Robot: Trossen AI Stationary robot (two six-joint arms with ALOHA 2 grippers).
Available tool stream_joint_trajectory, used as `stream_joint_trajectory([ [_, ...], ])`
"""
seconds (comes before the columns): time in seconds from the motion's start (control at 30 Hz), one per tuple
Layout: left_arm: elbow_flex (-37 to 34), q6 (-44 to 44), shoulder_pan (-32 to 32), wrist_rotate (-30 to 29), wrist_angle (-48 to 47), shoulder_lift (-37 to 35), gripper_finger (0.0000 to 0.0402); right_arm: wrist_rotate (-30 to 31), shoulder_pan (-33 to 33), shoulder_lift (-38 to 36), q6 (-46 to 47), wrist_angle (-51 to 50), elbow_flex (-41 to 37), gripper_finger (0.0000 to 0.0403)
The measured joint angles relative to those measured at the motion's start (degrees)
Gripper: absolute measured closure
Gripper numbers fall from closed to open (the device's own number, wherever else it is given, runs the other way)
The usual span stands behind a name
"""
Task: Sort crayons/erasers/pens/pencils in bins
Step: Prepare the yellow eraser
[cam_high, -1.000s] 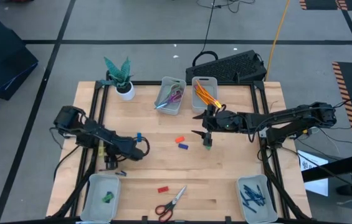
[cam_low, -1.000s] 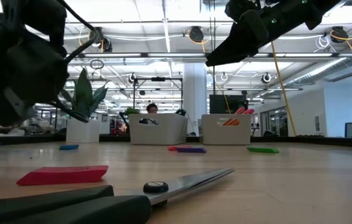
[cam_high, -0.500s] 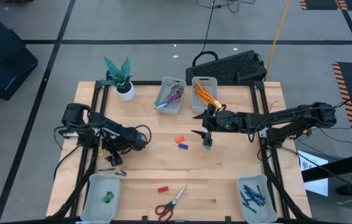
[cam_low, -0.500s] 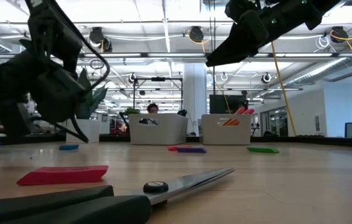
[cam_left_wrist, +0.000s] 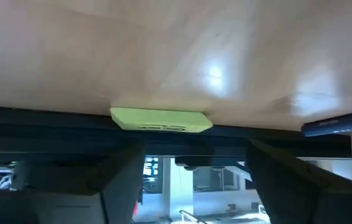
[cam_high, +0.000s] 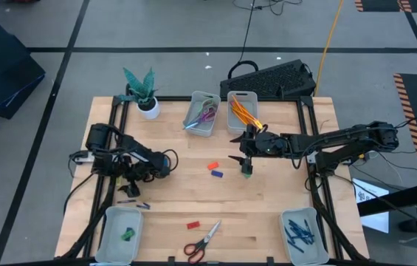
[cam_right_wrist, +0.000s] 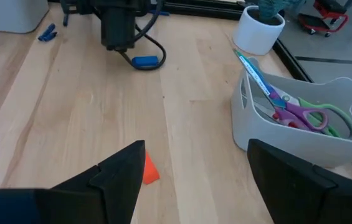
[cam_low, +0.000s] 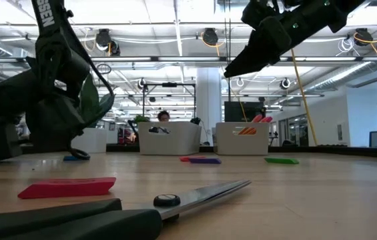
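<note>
My left gripper (cam_left_wrist: 194, 180) hangs open and low at the table's left edge. A yellow-green eraser (cam_left_wrist: 161, 119) lies flat just ahead of its fingers, right at the edge. A blue eraser (cam_right_wrist: 146, 61) lies beside that arm. My right gripper (cam_high: 236, 148) is open above the middle of the table, next to a green eraser (cam_high: 246, 171). A red eraser (cam_high: 212, 165) and a blue eraser (cam_high: 218, 174) lie just left of it. Another red eraser (cam_high: 193, 224) lies near the front. Orange pencils (cam_high: 243, 112) fill one far bin, and dark pens (cam_high: 300, 233) the near right bin.
Red-handled scissors (cam_high: 201, 241) lie at the front edge. The second far bin (cam_high: 202, 114) holds scissors and a pen. The near left bin (cam_high: 119, 233) holds a green eraser. A white plant pot (cam_high: 147, 108) stands far left. Short blue sticks (cam_high: 136, 202) lie near the left edge.
My left arm has turned its wrist, and its gripper has come down closer to the tabletop at the left edge.
</note>
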Motion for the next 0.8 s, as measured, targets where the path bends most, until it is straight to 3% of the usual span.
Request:
stream_joint_trajectory([
  [0.23,-0.21,2.05,-1.15,-3.42,0.57,-0.48,0.0174,0.00,0.00,0.02,-0.07,-1.43,0.00,0.0126],
  [0.5,3.43,1.19,-3.22,-6.62,-1.71,-1.83,0.0283,0.00,0.00,0.02,-0.39,-2.59,0.00,0.0126],
  [0.63,6.64,-1.96,-3.17,-7.87,-3.32,-6.75,0.0317,0.00,0.00,0.02,-0.42,-2.14,0.00,0.0126],
  [0.8,9.30,-9.79,-3.18,-13.27,-2.17,-15.97,0.0331,0.02,0.00,0.02,-0.42,-1.68,0.00,0.0126],
])
